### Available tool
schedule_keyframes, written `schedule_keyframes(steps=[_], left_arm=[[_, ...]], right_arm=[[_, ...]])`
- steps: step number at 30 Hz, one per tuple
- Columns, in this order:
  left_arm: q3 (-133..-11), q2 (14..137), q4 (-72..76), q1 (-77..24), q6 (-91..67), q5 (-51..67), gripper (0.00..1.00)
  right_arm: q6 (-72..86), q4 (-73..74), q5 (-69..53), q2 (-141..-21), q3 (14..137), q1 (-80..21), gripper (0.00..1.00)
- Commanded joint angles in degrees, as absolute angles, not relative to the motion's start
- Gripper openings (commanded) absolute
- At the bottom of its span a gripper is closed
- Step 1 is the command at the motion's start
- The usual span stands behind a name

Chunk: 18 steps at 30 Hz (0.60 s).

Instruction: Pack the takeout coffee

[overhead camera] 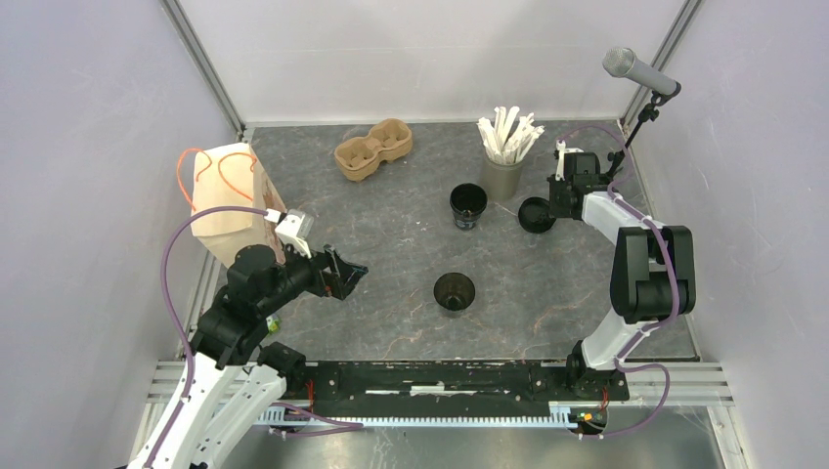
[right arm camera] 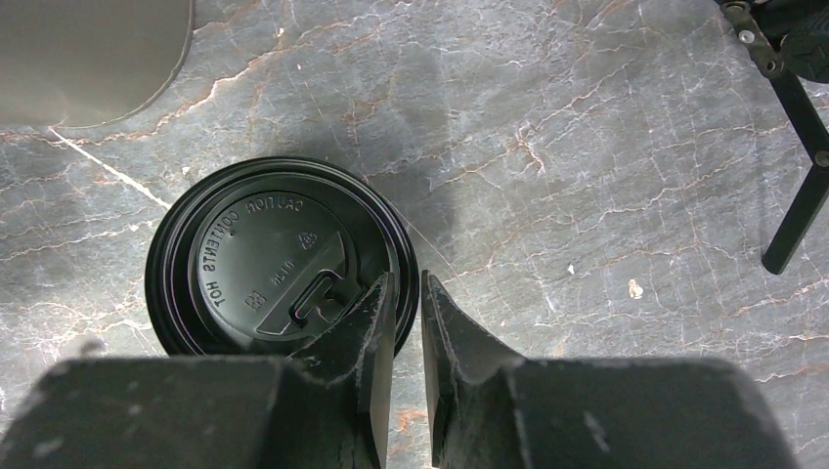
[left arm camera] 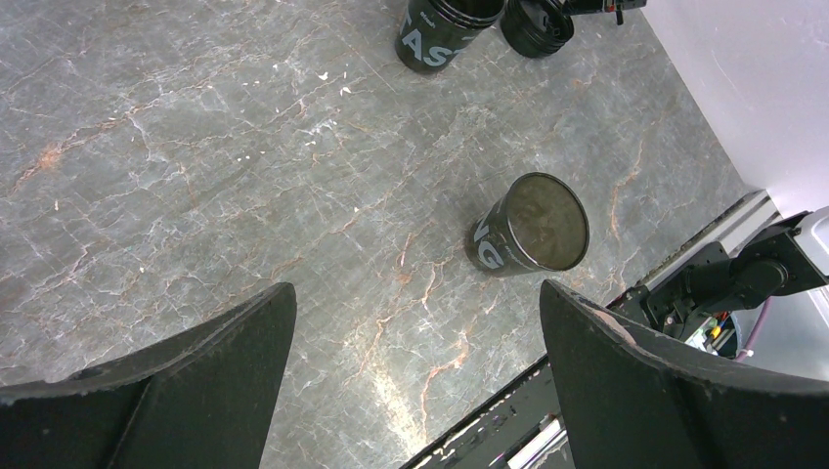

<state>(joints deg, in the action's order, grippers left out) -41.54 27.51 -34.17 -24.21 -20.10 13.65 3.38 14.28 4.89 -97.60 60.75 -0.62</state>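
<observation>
Two small black paper cups stand open on the table: one [overhead camera: 467, 205] near the back, one [overhead camera: 455, 291] nearer the middle; both show in the left wrist view, far [left arm camera: 445, 24] and near [left arm camera: 533, 227]. A round black plastic lid [overhead camera: 533, 215] lies flat on the table right of the back cup. My right gripper [overhead camera: 555, 200] is closing on the lid's rim [right arm camera: 279, 259], one finger over the lid and one outside it. My left gripper [overhead camera: 344, 274] is open and empty, hovering above the table left of the near cup; the left wrist view shows its jaws wide apart [left arm camera: 415, 293].
A brown pulp two-cup carrier [overhead camera: 372, 149] sits at the back. A grey cup of white sticks [overhead camera: 503, 161] stands just behind the lid. A paper bag [overhead camera: 230, 200] stands at the left. A microphone [overhead camera: 640, 70] on a stand [right arm camera: 797, 210] is at the back right.
</observation>
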Motion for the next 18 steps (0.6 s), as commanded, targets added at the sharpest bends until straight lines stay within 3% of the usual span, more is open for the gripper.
schedule_keyframes(steps=[1, 11, 18], left_arm=[[-41.44, 27.87, -32.78, -24.34, -21.77, 14.50, 1.00], [-41.45, 27.77, -32.78, -24.34, -21.73, 14.52, 1.00], [-41.45, 27.69, -32.78, -24.31, -21.75, 14.51, 1.00]], right_arm=[[3.88, 13.11, 4.17, -98.55, 61.97, -0.37, 0.21], [3.62, 12.89, 4.48, -98.05, 61.67, -0.36, 0.13], [3.17, 12.68, 4.93, -97.06, 61.55, -0.34, 0.00]])
